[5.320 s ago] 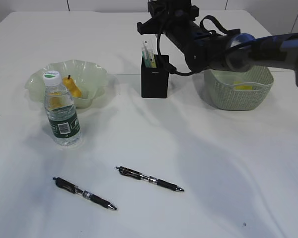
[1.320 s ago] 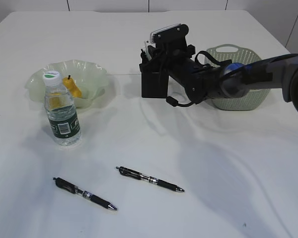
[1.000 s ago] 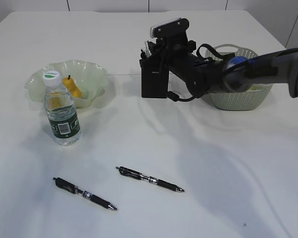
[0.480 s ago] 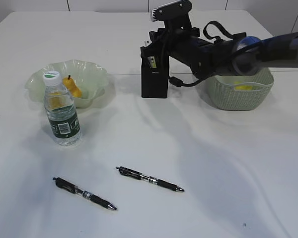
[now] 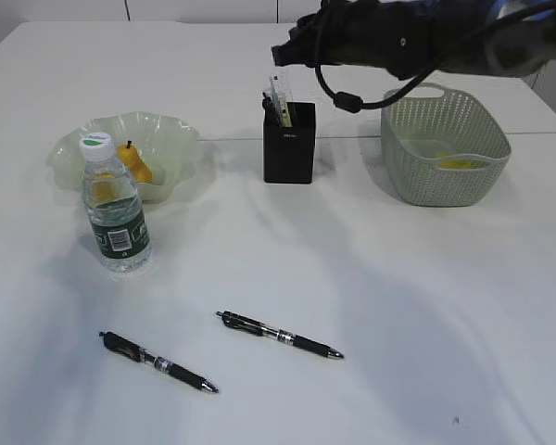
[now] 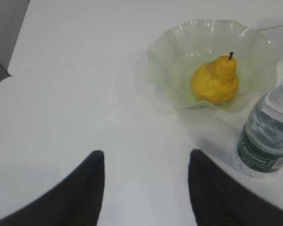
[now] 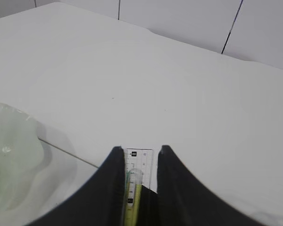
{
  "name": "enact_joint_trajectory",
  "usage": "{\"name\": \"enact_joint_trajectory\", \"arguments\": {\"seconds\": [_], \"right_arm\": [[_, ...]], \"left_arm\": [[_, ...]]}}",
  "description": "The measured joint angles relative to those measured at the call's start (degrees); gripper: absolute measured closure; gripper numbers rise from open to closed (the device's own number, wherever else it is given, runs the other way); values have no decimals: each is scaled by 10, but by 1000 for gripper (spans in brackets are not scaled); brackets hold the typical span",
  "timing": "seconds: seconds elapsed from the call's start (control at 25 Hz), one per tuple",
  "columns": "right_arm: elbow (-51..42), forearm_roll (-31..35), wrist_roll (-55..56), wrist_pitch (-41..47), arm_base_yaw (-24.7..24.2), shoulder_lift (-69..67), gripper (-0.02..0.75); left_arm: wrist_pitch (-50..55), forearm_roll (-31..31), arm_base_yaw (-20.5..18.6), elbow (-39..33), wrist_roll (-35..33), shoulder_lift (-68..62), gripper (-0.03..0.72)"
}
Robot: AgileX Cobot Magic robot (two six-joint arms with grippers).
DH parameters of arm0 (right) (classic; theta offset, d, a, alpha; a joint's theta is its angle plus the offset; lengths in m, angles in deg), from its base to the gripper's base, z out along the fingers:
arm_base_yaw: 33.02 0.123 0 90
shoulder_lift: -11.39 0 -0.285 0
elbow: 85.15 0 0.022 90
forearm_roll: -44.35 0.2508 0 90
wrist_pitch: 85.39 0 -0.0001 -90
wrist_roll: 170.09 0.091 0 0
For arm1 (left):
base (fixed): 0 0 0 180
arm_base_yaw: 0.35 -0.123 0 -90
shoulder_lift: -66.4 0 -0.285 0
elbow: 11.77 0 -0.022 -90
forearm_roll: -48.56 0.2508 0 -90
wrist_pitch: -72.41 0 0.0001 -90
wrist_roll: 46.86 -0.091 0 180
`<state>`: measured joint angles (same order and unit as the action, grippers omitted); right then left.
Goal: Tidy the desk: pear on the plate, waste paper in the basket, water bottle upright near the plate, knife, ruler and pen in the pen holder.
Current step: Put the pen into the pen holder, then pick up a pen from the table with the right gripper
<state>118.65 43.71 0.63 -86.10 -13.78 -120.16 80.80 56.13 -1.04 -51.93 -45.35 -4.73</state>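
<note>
Desk (image 5: 426, 306): the pear (image 5: 135, 164) lies in the plate (image 5: 171, 139), stem toward 12 o'clock. The bottle (image 5: 114, 208) stands upright, long axis vertical, just beside the plate at its 6 o'clock. The holder (image 5: 289, 142) stands at mid-desk with the ruler (image 5: 278, 97) inside, upright and leaning slightly toward 11 o'clock, a green-yellow item beside it. The basket (image 5: 445, 148) sits at 3 o'clock of the holder, something yellow inside.

Two pens lie flat at the near edge, parallel, each running from 10 to 4 o'clock: pen A (image 5: 278, 335) and pen B (image 5: 157, 362), well apart from the holder.

Right gripper (image 7: 139, 157): above the holder, jaws narrowly parted either side of the ruler's top; contact cannot be told. Left gripper (image 6: 146, 162): jaws apart, empty, over bare desk near the plate.
</note>
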Motion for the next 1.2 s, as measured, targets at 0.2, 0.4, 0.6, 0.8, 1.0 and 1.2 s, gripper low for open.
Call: {"name": "enact_joint_trajectory", "arguments": {"seconds": [0.2,0.4,0.6,0.8,1.0,1.2], "right_arm": [[0,0,0,76,0,45,557],[0,0,0,187,9,89,556],[0,1,0,276,15,130,554],[0,2,0,331,16,160,554],[-10,34,0,333,17,183,554],[-128,48,0,229,29,230,554]], "left_arm": [[0,4,0,0,0,0,286],[0,6,0,0,0,0,286],[0,9,0,0,0,0,286],[0,10,0,0,0,0,286],[0,10,0,0,0,0,286],[0,10,0,0,0,0,286]]}}
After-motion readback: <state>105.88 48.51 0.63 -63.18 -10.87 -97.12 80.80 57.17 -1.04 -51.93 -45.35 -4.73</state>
